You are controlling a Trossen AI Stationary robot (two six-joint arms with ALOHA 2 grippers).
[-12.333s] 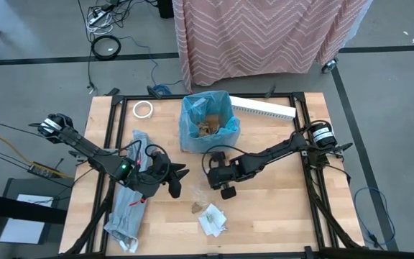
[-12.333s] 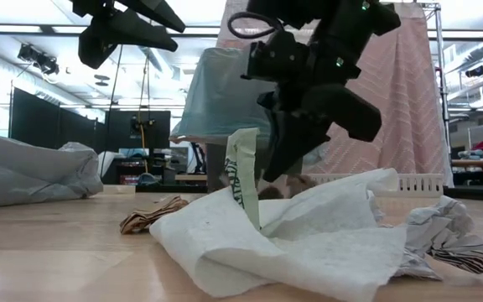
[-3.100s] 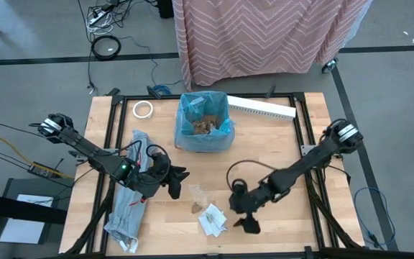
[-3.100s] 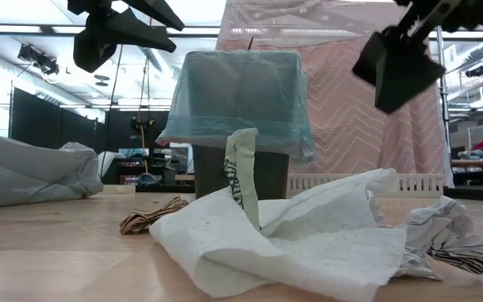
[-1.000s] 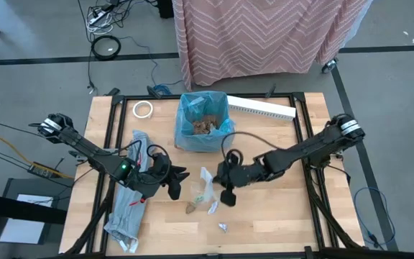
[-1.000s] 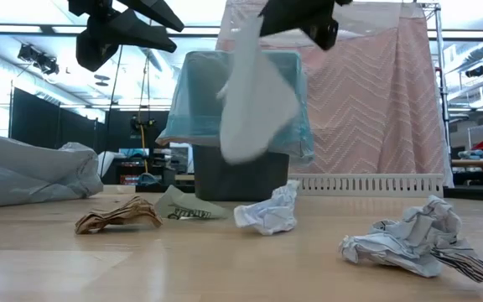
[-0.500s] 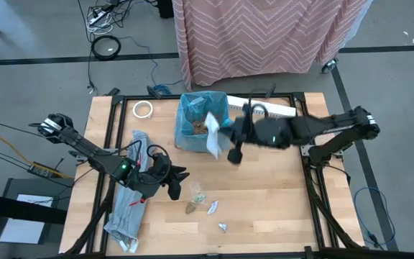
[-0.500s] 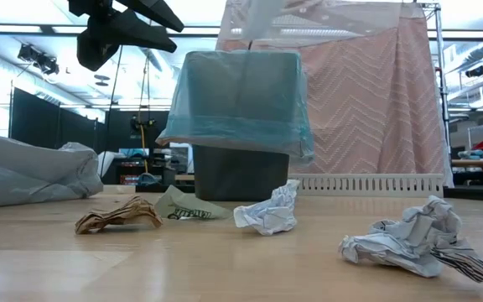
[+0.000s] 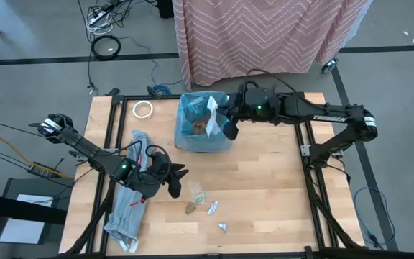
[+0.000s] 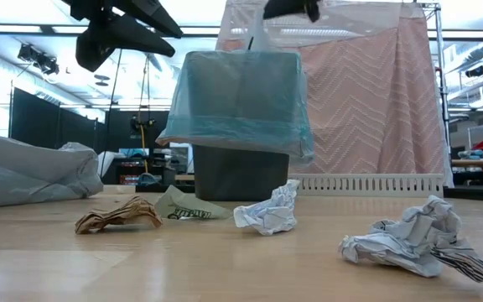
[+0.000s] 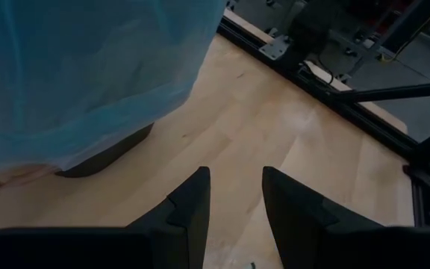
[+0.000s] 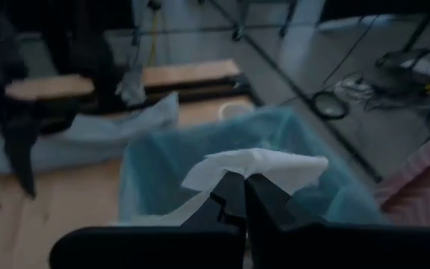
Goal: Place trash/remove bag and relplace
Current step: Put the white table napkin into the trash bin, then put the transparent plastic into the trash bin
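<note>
Two arms are over the table [image 9: 279,187]. The right gripper [image 9: 218,116] hangs above the open mouth of the bin, its fingers [image 12: 230,196] pinched tight on a white paper piece [image 12: 256,166], which hangs over the opening of the blue bag [image 9: 201,122]. The bag lines a small dark bin [image 10: 235,174] standing at the far middle of the table, its rim folded down over the bin's sides; brown scraps [image 9: 198,127] lie inside it.

The left gripper [image 9: 175,178] hovers over the near left part of the table, its fingers [image 11: 189,205] apart with nothing between them, just beside a pale grey plastic bag [image 9: 126,205] that lies spread along the left side.

Four bits of trash lie on the near middle of the table: a brown crumpled scrap [image 9: 190,208], a flat wrapper with print [image 9: 199,195] just beyond it, a white crumpled piece [image 9: 212,207] to their right, and a further white crumpled piece [image 9: 223,227] nearest the front edge, well apart from the bin.

A roll of tape [image 9: 143,109] rests at the far left corner, and a white ribbed strip [image 9: 282,111] lies along the far edge to the right of the bin, partly under the right arm
</note>
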